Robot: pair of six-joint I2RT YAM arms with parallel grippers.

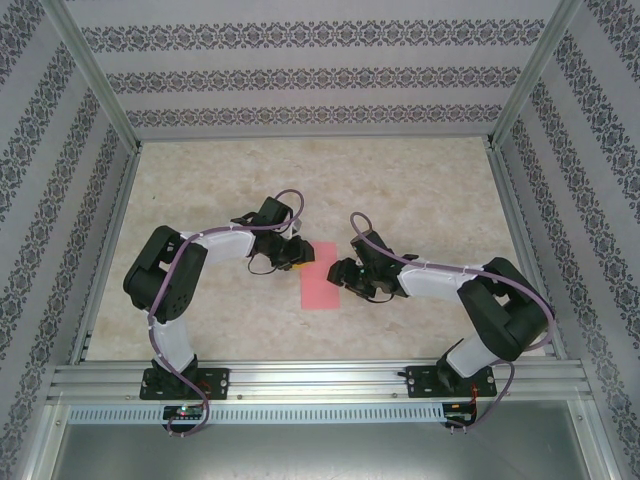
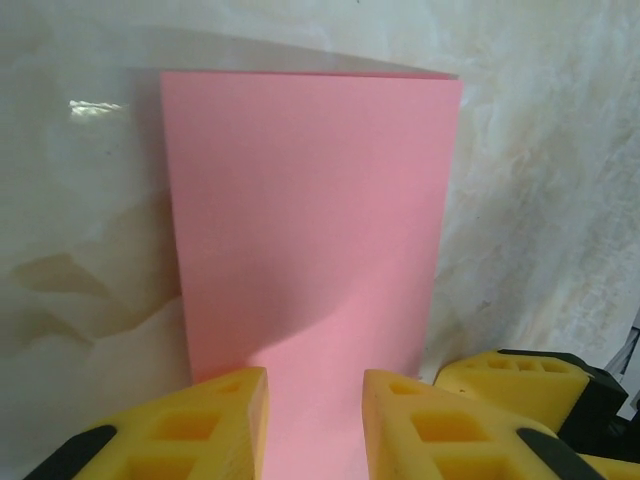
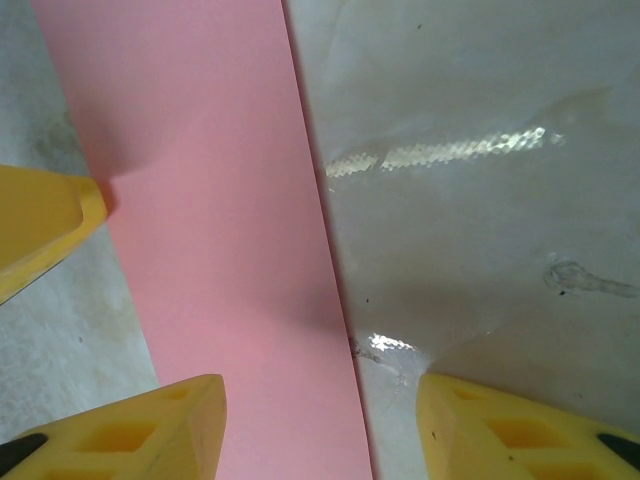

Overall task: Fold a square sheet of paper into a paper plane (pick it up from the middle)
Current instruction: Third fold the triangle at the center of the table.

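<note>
The left gripper (image 2: 315, 400) has its yellow block fingers (image 2: 200, 430) spread a little. They stand partway along the thin pink-red paper sheet (image 2: 310, 220), which is folded into a narrow rectangle and shows flat and unpinched in the gap between them. The sheet's two long edges run straight away from this gripper to the far short edge, where the layers look slightly offset at one corner.

The right gripper (image 3: 320, 395) is spread wider. It straddles one long edge of the pink-red paper sheet (image 3: 210, 220), with one finger (image 3: 130, 430) over the paper and the other over bare table beside it. It grips nothing. On the opposite long edge the tip of a left-gripper finger (image 3: 40, 220) meets the paper.

From above, the left gripper (image 1: 293, 256) sits at the sheet's left long edge. The right gripper (image 1: 348, 275) is against the sheet's right long edge, about halfway along. The pink-red paper sheet (image 1: 320, 288) lies flat between the two, its long edges running from far to near.

The marbled beige table top (image 1: 420, 190) lies open well beyond the sheet's far end and off to both sides. A narrower bare strip separates the sheet's near end from the aluminium frame rail (image 1: 320, 378). Patterned wall panels (image 1: 300, 80) close in the table, well apart from the sheet.
</note>
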